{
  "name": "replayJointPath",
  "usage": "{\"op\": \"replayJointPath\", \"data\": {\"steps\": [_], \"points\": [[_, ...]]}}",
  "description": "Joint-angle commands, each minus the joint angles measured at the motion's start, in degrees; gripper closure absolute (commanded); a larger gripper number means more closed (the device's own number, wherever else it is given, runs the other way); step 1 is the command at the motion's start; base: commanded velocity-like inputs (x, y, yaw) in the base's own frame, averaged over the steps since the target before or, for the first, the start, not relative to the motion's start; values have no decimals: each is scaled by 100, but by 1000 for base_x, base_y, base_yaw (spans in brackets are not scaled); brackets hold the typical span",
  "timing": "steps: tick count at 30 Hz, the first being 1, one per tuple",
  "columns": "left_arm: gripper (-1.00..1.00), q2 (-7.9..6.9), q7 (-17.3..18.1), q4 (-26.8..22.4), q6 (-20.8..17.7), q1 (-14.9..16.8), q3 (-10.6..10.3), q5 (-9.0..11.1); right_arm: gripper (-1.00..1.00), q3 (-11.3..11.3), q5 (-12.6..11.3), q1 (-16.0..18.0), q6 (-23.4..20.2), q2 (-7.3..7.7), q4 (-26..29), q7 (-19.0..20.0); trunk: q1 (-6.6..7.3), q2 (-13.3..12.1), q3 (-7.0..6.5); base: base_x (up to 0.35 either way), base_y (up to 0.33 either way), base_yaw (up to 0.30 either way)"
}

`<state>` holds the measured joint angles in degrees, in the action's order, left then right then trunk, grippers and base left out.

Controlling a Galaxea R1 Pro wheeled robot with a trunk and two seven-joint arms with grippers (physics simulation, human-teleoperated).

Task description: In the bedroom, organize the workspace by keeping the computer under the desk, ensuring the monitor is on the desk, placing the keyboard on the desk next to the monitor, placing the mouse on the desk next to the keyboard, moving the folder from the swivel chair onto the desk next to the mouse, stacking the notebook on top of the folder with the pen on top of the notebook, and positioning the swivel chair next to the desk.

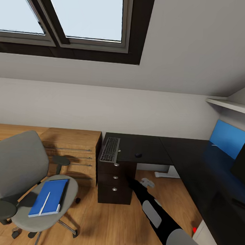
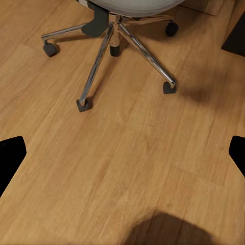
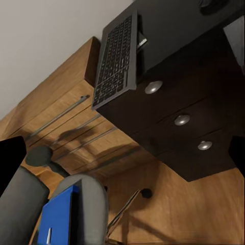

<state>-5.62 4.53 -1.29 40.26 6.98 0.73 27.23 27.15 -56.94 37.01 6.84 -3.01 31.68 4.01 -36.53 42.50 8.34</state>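
Two things lie lengthwise on the folder (image 1: 49, 202) on the chair (image 1: 24, 188) left of the desk (image 1: 153, 149), pen (image 1: 44, 203) and notebook (image 1: 62, 191); the keyboard (image 1: 110, 149) overhangs the desk's left edge, mouse (image 1: 138, 155) beside it; right gripper (image 1: 146, 182) state unclear, left gripper's dark fingertips (image 2: 11, 153) spread wide, empty.

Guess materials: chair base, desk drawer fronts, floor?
Five-star silver chair base: polished metal, judging by bright highlights along the spokes. Dark desk drawer fronts: probably matte dark laminate or painted wood, with round shiny metal-looking knobs. Light plank floor: wood or wood-look laminate, grain visible.
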Motion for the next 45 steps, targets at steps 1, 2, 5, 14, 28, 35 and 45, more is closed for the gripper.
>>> {"op": "replayJointPath", "data": {"steps": [1,2,5,14,28,35,45], "points": [[-100,0,48,6,14,5,6,45,-100,34,-61,8,44,4,-32,23,-1,8,9,0,110,0],[-100,0,48,6,14,5,6,45,-100,32,-62,8,46,7,-39,30,-1,8,9,0,148,0],[-100,0,48,6,16,5,6,45,-100,35,-58,8,49,21,-63,122,-1,8,9,0,239,0],[-100,-2,48,6,8,5,6,45,-100,34,-41,8,53,19,-224,332,-1,8,9,82,290,0],[-100,8,48,6,8,5,6,45,-100,27,-34,7,120,29,-343,350,-1,8,9,104,66,0],[-100,8,48,6,8,5,6,45,-100,38,-36,6,389,20,-346,345,-1,8,9,5,2,0],[-100,9,53,6,7,5,6,45,-100,38,-45,4,552,11,-362,309,-1,8,9,4,0,0]]}}
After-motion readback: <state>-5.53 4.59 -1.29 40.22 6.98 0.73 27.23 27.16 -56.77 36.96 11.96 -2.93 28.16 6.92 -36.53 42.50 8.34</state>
